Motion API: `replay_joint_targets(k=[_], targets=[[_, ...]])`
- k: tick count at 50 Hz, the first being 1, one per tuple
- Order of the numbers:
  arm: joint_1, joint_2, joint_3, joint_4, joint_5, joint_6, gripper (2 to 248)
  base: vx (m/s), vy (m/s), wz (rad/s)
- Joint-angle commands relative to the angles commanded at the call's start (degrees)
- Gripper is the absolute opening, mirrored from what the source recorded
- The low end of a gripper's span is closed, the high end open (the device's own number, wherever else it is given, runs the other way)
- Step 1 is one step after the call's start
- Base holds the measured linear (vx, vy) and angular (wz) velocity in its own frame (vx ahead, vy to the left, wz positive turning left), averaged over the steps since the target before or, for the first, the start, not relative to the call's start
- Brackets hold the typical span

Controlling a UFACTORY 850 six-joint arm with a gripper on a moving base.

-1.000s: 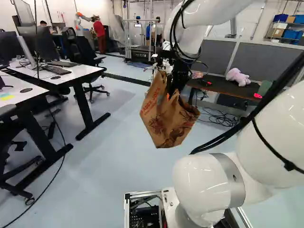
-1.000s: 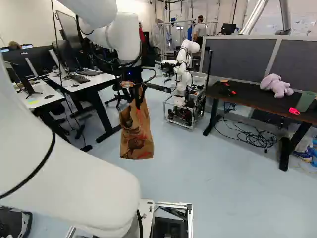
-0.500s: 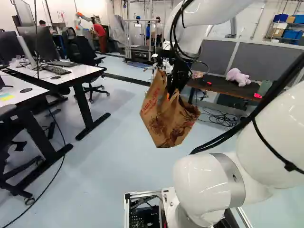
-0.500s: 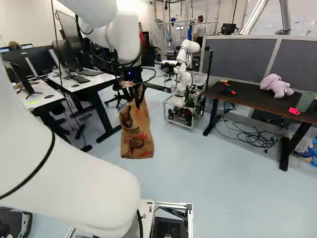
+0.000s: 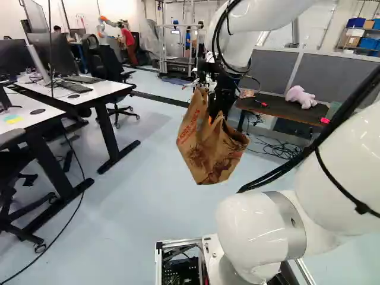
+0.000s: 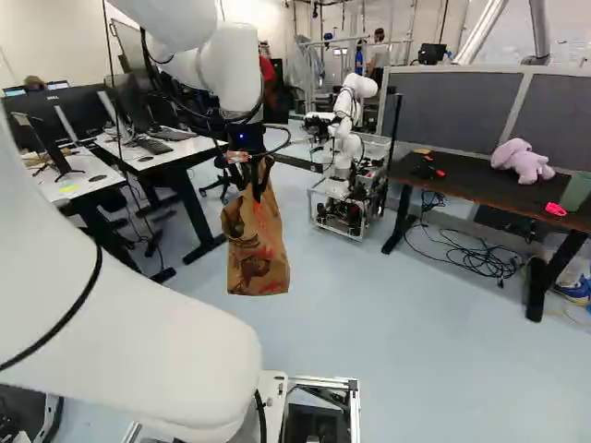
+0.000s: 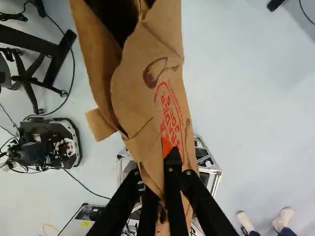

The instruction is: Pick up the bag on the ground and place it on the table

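Since the earlier frame the base has moved: surroundings slide rightward in both base views, while the arm and the paper bag [image 5: 205,151] keep nearly the same place against the joint at the foot. Held up in the air above the floor [image 6: 397,314], the bag hangs from the gripper [image 5: 216,113] and moves with the arm. Its fingers are clamped on the gathered top of the bag, the brown paper pinched between them; the wrist view shows a gaping fold ahead of them.

Beyond the bag and to its right, apart from it, stands the dark table [image 6: 462,181]; on this, also right of the bag, are a lavender plush toy [image 6: 524,161], a green cup [image 6: 574,192] and a small pinkish-red item [image 6: 555,209]. Black cables [image 6: 480,261] lie on the floor, also right of the bag. Another robot [image 6: 345,152] stands beyond the bag, a little to its right in the right base view. Left of the bag are white desks [image 5: 107,90] with monitors [image 5: 52,56], and an office chair [image 5: 111,66] stands beyond it to the left.
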Motion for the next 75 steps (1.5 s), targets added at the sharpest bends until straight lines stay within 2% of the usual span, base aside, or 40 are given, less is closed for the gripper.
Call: replay_joint_targets(k=[47, 75], targets=[[0.0, 0.0, 0.0, 0.0, 0.0, 0.0, 21, 0.001, -0.012, -0.057], [0.0, 0.0, 0.0, 0.0, 0.0, 0.0, 21, 0.002, -0.048, -0.228]])
